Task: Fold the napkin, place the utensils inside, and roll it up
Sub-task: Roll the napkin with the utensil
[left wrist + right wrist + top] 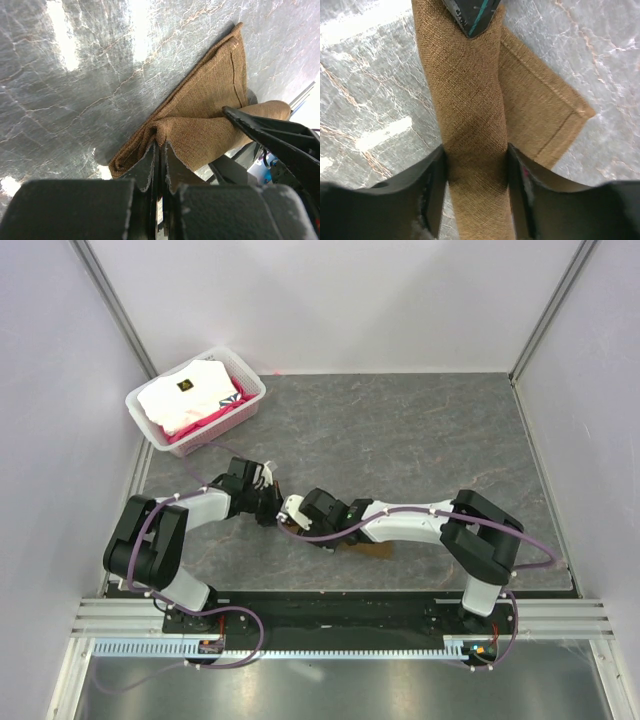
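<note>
Napkin [470, 90] lies on the grey marbled table [420, 430], at the centre of the overhead view. It is mostly hidden there beneath the two meeting wrists. A white basket [252, 390] of folded cloths sits at upper left, well apart and not involved.

Condition: brown coarse-weave cloth, wound into a loose roll. The roll runs top to bottom in the right wrist view, and a flat hemmed tail spreads to the right of it. Judged soft, light and limp. It would likely sag and unwind if released, though the rough weave should grip well against the pads.

Right gripper [476, 155]: its fingers press both flanks of the roll at lower centre of that view, clasping it across its width.

Left gripper [159, 150]: jaws closed tight, pinching a gathered peak of cloth at lower centre of its own view.

Utensil: none visible. Whether it lies inside the roll cannot be told. If it does, it would be the one stiff, slippery element and might slide out of an open end.

Recommended hold: across the body of the roll, not the loose tail, with the ends level.
</note>
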Motion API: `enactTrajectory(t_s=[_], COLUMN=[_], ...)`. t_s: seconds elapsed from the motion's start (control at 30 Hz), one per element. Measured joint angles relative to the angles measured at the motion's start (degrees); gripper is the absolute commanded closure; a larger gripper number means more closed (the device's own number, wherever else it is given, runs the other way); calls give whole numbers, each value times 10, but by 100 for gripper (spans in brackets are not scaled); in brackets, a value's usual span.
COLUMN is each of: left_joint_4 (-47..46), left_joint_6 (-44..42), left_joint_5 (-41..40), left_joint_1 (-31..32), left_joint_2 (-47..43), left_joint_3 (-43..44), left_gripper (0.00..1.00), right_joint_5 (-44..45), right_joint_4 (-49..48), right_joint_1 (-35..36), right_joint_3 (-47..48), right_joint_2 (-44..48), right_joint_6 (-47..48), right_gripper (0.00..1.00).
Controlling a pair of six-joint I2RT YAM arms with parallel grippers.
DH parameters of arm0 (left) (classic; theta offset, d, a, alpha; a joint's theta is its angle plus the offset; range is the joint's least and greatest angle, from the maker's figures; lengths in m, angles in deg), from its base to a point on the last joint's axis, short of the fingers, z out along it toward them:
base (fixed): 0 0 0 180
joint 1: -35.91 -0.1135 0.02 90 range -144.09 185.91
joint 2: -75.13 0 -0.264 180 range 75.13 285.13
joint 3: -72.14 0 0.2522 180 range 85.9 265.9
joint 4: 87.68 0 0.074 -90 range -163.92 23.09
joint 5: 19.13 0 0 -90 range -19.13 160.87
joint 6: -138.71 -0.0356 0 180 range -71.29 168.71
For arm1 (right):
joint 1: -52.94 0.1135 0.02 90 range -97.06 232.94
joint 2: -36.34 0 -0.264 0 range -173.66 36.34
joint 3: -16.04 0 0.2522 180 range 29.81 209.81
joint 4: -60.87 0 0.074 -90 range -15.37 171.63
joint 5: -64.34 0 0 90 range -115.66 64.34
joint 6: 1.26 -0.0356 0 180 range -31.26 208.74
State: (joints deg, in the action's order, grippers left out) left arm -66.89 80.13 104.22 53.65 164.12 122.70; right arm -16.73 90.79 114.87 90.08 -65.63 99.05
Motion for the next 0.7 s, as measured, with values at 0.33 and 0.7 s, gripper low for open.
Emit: enactTrajectory(t_s=[0.33,0.7], left_joint_4=[6,18], left_joint_6=[-11,-13], left_joint_5=[0,-78], left_joint_1=[-1,-11], left_joint_2=[5,-110], left_joint_3=[24,6], left_gripper=[34,31], right_joint_5=[-157,-349], right_joint_4=[49,121], right_joint_1=[-66,-146], right_joint_3=[54,113], right_joint_2=[-37,-86], right_joint_6=[4,0], right_gripper=[70,71])
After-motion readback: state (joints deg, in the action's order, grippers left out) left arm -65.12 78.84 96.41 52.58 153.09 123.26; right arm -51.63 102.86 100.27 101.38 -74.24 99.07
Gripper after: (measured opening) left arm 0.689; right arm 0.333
